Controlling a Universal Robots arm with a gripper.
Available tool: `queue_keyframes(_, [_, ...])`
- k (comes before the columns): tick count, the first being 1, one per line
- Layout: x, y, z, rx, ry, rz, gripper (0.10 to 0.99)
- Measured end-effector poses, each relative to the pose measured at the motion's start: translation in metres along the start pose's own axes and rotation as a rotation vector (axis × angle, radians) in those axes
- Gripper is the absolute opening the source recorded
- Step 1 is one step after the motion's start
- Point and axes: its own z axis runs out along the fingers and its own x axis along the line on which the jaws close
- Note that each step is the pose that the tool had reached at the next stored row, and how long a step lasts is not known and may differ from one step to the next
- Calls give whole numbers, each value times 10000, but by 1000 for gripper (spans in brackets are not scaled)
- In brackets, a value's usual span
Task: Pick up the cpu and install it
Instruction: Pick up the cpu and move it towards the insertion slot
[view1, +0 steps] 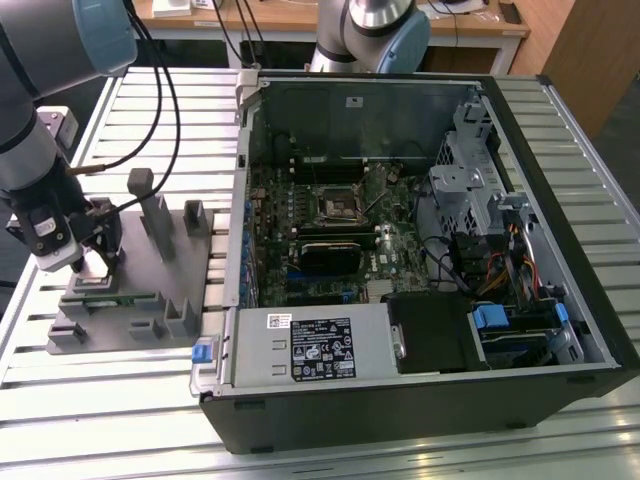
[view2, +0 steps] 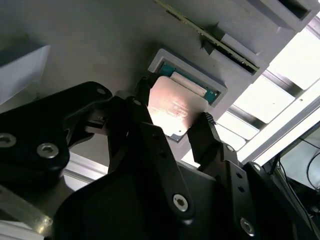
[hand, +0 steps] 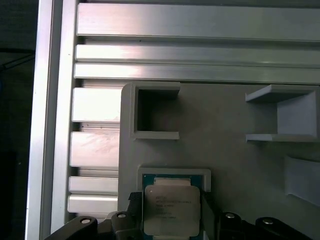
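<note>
The cpu (view2: 172, 110) is a thin square chip with a pale silver top. In both wrist views it sits between my black fingers (view2: 150, 135), lying flat in its pocket (view2: 164, 56) in the grey fixture plate (view1: 135, 305). My gripper (view2: 174, 106) is shut on the chip's two opposite edges. The first wrist view has the cpu (hand: 171, 202) in the gripper (hand: 171, 206) within the pocket's rim (hand: 172, 173). In the exterior view my gripper (view1: 95, 258) hangs low over the plate at the exterior view's left.
An open computer case (view1: 400, 400) lies to the exterior view's right of the plate, its motherboard socket (view1: 340, 205) exposed. A green memory stick (view1: 112, 297) and grey upright blocks (view1: 158, 215) stand on the plate. A second arm's base (view1: 372, 30) is behind the case.
</note>
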Motion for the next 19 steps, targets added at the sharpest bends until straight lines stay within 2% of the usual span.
queue_keyframes(3, [-9, 0, -2, 2, 4, 0, 573])
queue_keyframes(4, [-10, 0, -2, 2, 4, 0, 537])
queue_keyframes(19, [-16, 1, -17, 2, 3, 0, 537])
